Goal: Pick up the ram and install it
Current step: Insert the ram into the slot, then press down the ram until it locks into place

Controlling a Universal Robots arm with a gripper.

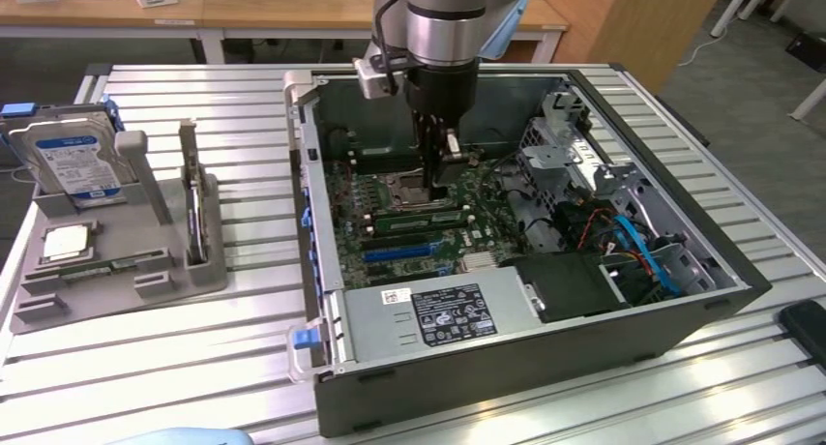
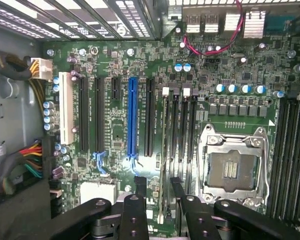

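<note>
Exterior view: arm reaches down inside the open computer case (image 1: 516, 271), claw (image 1: 443, 189) low over the motherboard (image 1: 413, 222), just beside the empty CPU socket (image 1: 402, 189). Wrist view: claw (image 2: 160, 192) fingers (image 2: 140, 185) spread apart, straddling the ram (image 2: 164, 150), a thin green stick standing on edge in a memory slot (image 2: 182, 125) beside the CPU socket (image 2: 232, 167). Fingers look clear of it, not clamped. Judgement: pick-up done, ram placed in slot, grip let go; can't tell if it is fully seated or the latches are locked. Holder (image 1: 116, 242) on the tabletop (image 1: 246, 116) beside the case has the hard drive (image 1: 80, 164).
</note>
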